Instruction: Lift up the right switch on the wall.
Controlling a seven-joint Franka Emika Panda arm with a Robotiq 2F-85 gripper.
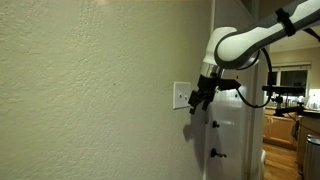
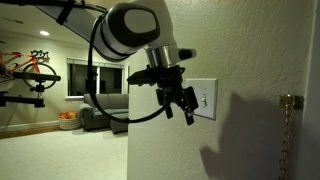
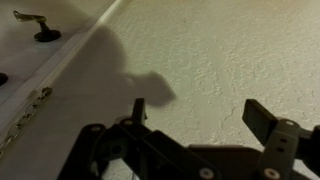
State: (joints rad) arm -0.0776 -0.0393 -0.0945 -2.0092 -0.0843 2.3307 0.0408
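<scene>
Right switch (image 2: 208, 99) on the right half of a small white wall plate (image 2: 205, 100), too tiny to read as up or down. Around the plate, rough pale wall (image 2: 250, 50). Just in front, overlapping the plate's edge in both exterior views, the gripper (image 2: 180, 106), contact not discernible; fingers (image 3: 262, 115) spread wide, pinching nothing, facing bare plaster in the wrist view. Beyond, a white door (image 1: 235, 130) with dark handles (image 1: 217, 153) and a brass chain (image 3: 30, 110).

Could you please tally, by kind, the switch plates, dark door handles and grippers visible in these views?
switch plate: 1
dark door handles: 2
gripper: 1
Total: 4
</scene>
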